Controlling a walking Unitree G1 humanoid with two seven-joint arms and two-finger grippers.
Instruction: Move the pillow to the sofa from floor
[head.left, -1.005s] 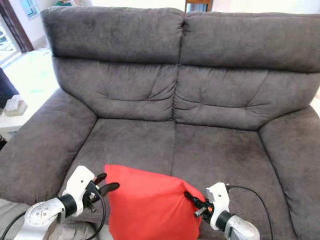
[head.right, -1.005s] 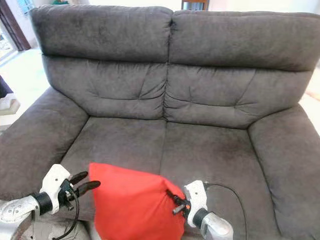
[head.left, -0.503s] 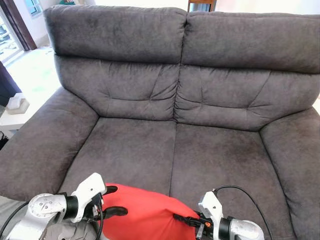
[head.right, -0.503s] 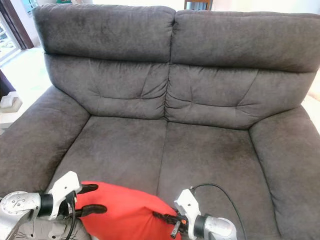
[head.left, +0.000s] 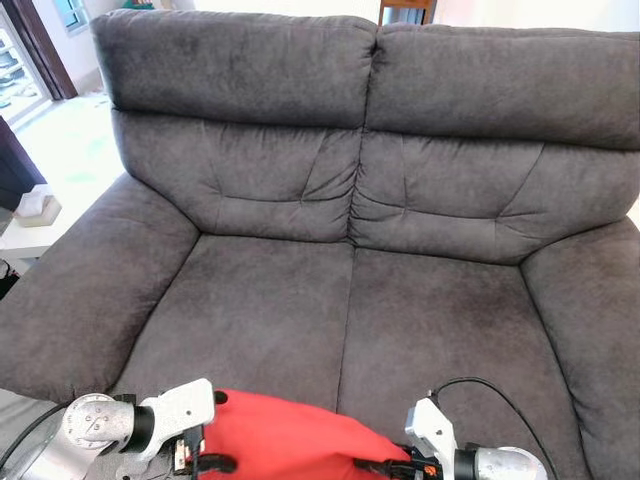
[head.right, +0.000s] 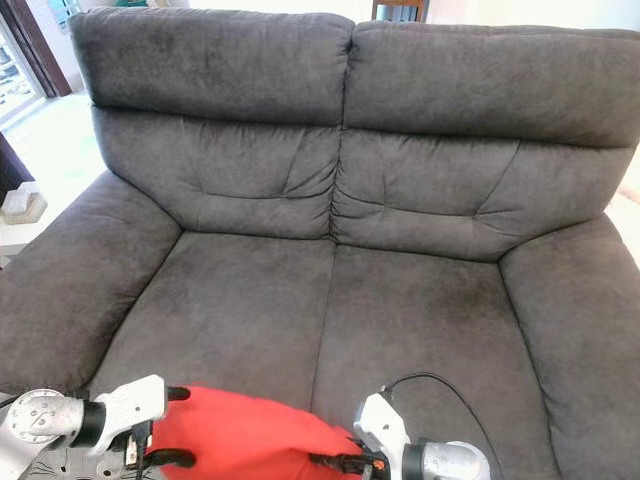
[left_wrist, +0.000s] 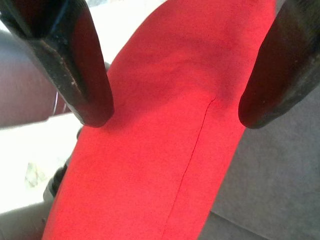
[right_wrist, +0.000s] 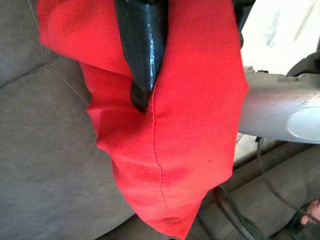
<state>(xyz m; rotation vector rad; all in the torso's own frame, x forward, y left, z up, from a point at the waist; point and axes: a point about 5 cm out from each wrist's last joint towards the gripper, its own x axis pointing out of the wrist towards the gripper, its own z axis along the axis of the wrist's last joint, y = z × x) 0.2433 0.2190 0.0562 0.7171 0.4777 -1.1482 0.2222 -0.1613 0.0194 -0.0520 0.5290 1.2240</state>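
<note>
Between both claws: red pillow (head.left: 285, 445) at the sofa (head.left: 300, 310) seat's front edge.
Right claw (right_wrist: 145, 75) pinches its corner; left claw (left_wrist: 170, 107) straddles it, spread; empty seat lies ahead.

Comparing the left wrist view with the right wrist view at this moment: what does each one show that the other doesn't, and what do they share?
Left wrist view alone: the left pincer spread wide, one finger on each side of the red pillow, with a seam running down the fabric.

Right wrist view alone: the right pincer pinching a bunched edge of the pillow, and a silver arm beyond it.

Both: the red pillow with the grey sofa beside it.
</note>
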